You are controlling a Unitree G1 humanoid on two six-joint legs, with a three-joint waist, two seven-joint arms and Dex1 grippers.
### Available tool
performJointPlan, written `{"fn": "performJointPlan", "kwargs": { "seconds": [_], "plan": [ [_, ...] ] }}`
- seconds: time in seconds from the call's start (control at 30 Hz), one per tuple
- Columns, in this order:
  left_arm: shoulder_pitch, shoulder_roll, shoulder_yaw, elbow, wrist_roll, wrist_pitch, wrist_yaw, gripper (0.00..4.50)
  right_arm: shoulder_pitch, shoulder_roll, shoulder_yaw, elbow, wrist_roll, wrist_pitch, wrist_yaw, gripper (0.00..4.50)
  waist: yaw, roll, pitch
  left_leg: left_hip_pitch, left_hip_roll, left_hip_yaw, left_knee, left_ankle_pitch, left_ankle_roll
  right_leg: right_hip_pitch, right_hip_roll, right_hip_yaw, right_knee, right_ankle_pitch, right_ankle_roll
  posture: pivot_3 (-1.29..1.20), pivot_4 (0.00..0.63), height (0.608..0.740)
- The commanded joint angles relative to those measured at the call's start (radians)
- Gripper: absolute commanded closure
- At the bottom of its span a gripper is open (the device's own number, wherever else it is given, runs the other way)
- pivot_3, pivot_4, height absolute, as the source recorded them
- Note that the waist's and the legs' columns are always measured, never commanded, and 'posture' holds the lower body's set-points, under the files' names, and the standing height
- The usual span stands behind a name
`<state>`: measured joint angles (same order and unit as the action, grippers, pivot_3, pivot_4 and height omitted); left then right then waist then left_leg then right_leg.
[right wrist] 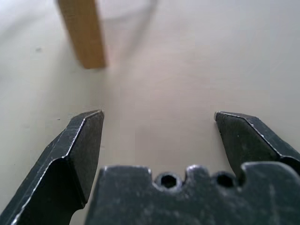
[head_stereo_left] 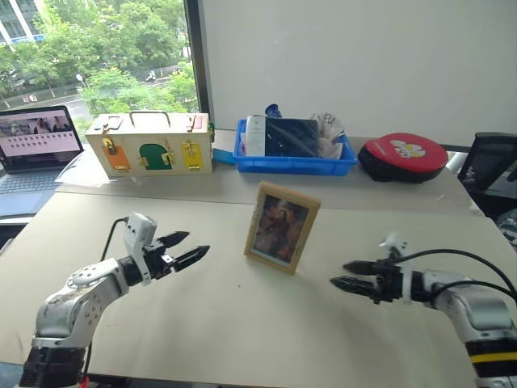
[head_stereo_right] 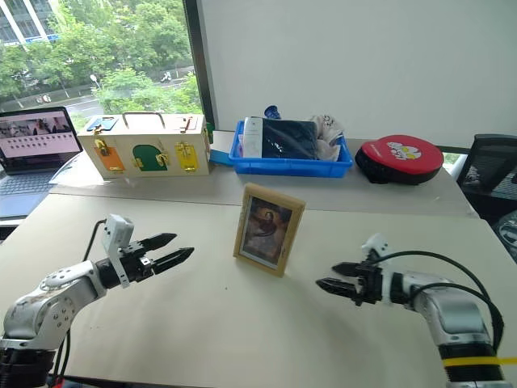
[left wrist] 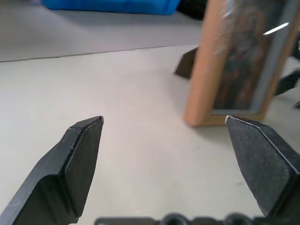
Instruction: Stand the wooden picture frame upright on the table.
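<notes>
Wooden picture frame (head_stereo_left: 282, 226) stands upright near the middle of the beige surface (head_stereo_left: 242, 323), picture side toward the robot, leaning slightly back on its stand. From the head cameras, the left claw (head_stereo_left: 184, 248) and the right claw (head_stereo_left: 349, 275) flank it, each well apart from it and touching nothing. Behind, on the far surface, sit a cream latch box (head_stereo_left: 149, 144), a blue tray (head_stereo_left: 295, 148), a red round case (head_stereo_left: 402, 156) and a laptop (head_stereo_left: 36, 145).

Seen from the left wrist, that claw's two black fingers (left wrist: 77, 159) are spread wide and empty, with the frame's light-wood edge and its dark hinged stand beyond them.

Seen from the right wrist, that claw's fingers (right wrist: 79, 150) also gape wide over bare surface, holding nothing, a corner of the frame ahead.

By the look of it, the frame is light, stiff and easily toppled, its glazed front likely slick and fragile; the safest hold would be across the two long wooden side rails, clear of the glass and the thin stand. The task appears done, the frame balancing unaided.
</notes>
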<state>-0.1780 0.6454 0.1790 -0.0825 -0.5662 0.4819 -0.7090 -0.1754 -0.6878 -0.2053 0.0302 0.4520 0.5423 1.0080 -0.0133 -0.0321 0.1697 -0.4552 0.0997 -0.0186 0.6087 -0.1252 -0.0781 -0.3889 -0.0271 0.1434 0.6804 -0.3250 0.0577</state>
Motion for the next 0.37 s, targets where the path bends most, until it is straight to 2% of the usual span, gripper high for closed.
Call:
{"fn": "performJointPlan", "kwargs": {
  "seconds": [0.03,0.2,0.3,0.37],
  "plan": [
    [-0.006,-0.025,-0.012,0.01,0.119,-0.149,0.04,0.0,0.074,0.068,-0.137,-0.176,0.043,-0.148,-0.084,0.1,-0.005,0.0,0.0,0.0,0.0,0.0,0.0,0.0,0.0,0.0,0.0,0.0,0.0,0.0,0.0,0.0,0.15,0.704],
    [-0.031,-0.061,-0.04,0.032,0.202,-0.229,0.064,0.0,0.223,0.168,-0.171,-0.371,0.021,-0.188,-0.231,0.1,-0.001,0.0,0.0,0.0,0.0,0.0,0.0,0.0,0.0,0.001,0.0,0.0,0.0,0.0,0.0,0.0,0.15,0.704],
    [-0.053,-0.087,-0.046,0.046,0.206,-0.227,0.064,0.0,0.251,0.205,-0.144,-0.39,-0.002,-0.199,-0.283,0.1,-0.001,0.0,0.0,0.0,0.0,0.0,0.0,0.0,0.0,0.001,0.0,0.0,0.0,0.0,0.0,0.0,0.15,0.704],
    [-0.061,-0.066,-0.073,0.049,0.215,-0.193,0.021,0.0,0.252,0.212,-0.128,-0.377,-0.016,-0.218,-0.292,0.1,-0.001,0.0,0.0,0.0,0.0,0.0,0.001,0.0,0.0,0.001,0.0,0.0,0.001,0.0,0.0,0.0,0.15,0.704]
  ]
}}
